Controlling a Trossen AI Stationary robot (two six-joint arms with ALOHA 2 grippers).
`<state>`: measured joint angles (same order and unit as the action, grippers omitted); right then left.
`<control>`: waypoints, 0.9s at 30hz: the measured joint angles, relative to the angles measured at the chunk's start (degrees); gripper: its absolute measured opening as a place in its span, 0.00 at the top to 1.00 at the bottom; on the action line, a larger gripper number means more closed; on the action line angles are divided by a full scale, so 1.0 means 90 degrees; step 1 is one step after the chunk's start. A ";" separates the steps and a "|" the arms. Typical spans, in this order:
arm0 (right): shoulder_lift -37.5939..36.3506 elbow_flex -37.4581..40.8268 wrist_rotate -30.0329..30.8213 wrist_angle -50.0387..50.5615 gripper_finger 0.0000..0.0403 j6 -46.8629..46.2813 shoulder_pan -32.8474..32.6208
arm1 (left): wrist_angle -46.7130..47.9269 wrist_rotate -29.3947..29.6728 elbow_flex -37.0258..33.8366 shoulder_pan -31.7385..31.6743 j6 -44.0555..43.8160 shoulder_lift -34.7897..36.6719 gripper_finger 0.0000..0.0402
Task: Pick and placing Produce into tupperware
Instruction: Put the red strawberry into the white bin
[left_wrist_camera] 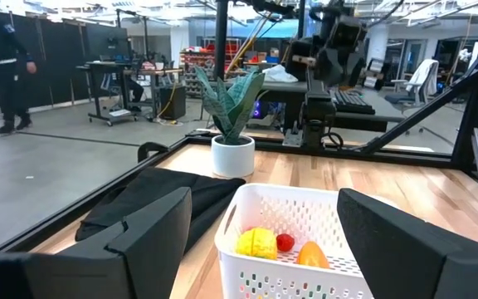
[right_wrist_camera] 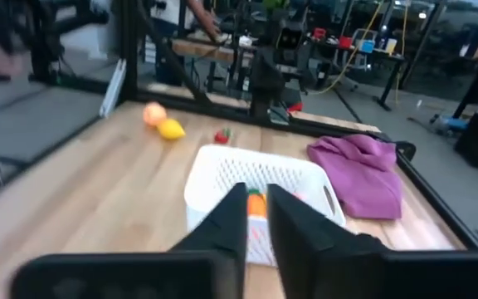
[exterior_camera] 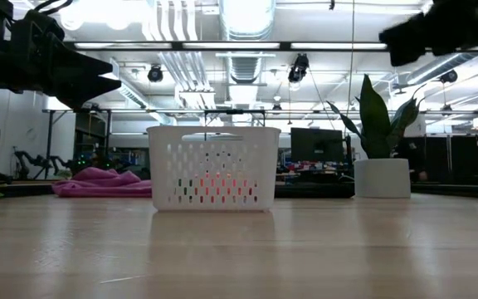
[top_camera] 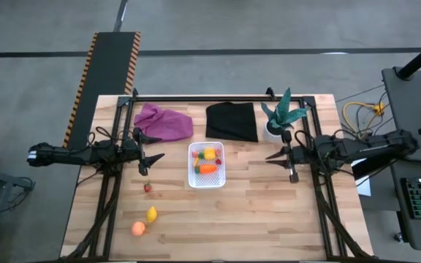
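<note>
The white perforated tub (top_camera: 195, 177) stands mid-table and holds a yellow pepper, the orange carrot (top_camera: 207, 168) and small red berries. On the wood toward the near left edge lie a red berry (top_camera: 148, 188), a lemon (top_camera: 152, 214) and the peach (top_camera: 138, 228). My left gripper (top_camera: 152, 155) hovers open just left of the tub, which shows between its fingers in the left wrist view (left_wrist_camera: 264, 224). My right gripper (top_camera: 271, 155) hangs right of the tub and points at it, with its fingers together but for a narrow slit (right_wrist_camera: 256, 199).
A purple cloth (top_camera: 164, 121) and a black cloth (top_camera: 232, 120) lie behind the tub near the far edge. A green potted plant (top_camera: 282, 117) stands at far right. A black frame rail (top_camera: 218, 98) runs along the far edge. Bare wood lies near and right of the tub.
</note>
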<state>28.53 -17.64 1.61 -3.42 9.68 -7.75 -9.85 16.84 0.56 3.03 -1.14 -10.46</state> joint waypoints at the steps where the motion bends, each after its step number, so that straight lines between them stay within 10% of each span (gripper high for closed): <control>1: -0.0066 0.0111 0.0000 -0.0010 0.95 0.0102 0.0000 | 0.0000 0.0005 0.0000 -0.0001 -0.0001 0.0000 0.28; 13: -0.1635 0.1781 0.0142 -0.1210 0.98 -0.0252 0.0017 | -0.0021 0.0121 0.0000 -0.0002 -0.0004 0.0011 0.28; 27: -0.3163 0.1773 0.0826 0.0356 0.98 -0.0383 0.0025 | -0.0010 0.0165 0.0000 0.0000 -0.0009 0.0000 0.28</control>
<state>0.07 -1.68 9.04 -0.21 6.23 -7.52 -9.93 18.33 0.56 3.03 -1.21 -10.46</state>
